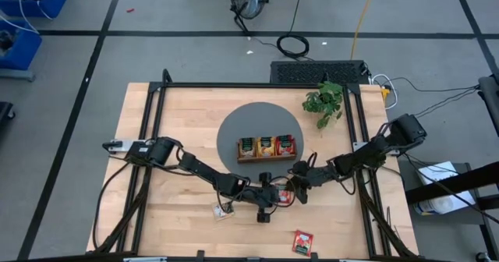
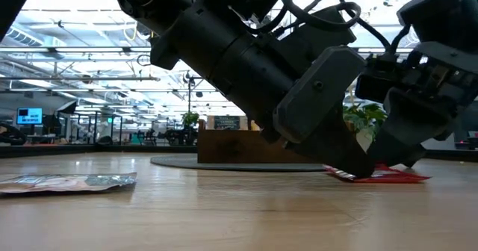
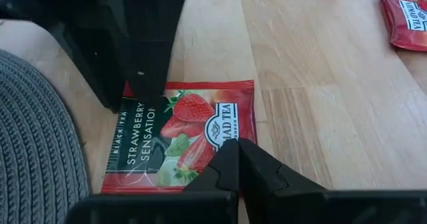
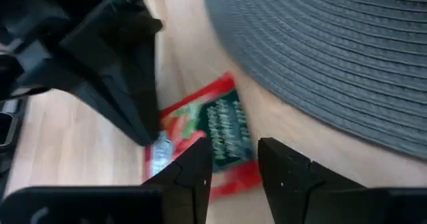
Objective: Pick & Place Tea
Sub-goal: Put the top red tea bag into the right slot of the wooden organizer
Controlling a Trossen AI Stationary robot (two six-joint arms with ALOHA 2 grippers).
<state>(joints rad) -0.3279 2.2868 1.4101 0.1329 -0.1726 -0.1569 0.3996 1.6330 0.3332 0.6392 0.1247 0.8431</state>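
Bright, even overhead light; soft shadows on the table (image 1: 179,137); right wrist view blurred near the red sachet (image 4: 213,141).

On the red tea sachet (image 3: 180,137) under my left gripper (image 3: 237,159) I read "BLACK TEA", "STRAWBERRY SENSATION" and partly "…MAD TEA".
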